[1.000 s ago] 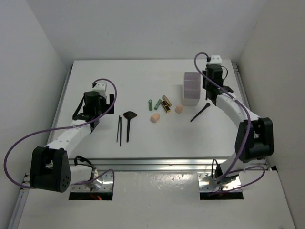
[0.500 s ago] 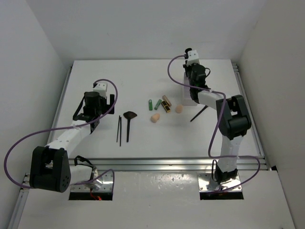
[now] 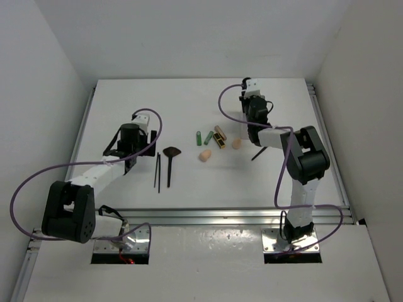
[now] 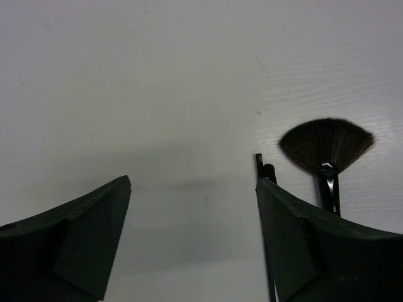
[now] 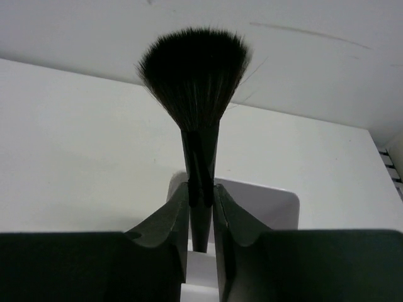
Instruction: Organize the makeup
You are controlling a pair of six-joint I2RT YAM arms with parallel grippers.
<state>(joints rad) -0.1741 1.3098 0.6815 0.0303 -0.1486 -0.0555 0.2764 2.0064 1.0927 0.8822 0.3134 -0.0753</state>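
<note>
Our right gripper (image 5: 200, 195) pinches the round-headed brush (image 5: 194, 69) by its thin handle, close to the white box (image 5: 271, 204), and we judge it light, stiff-stemmed, soft-bristled and likely to pivot, so we would grip well below the head.

No text, label, brand, number or sign can be read in any view. The ferrule of the fan brush (image 4: 325, 145) lying on the tabletop (image 4: 157, 75) bears a small pale mark, too small to make out. The black brush (image 5: 195, 82) seen close in the right wrist view shows only a plain dark handle, and the tubes (image 3: 208, 137) are too small from above.
</note>
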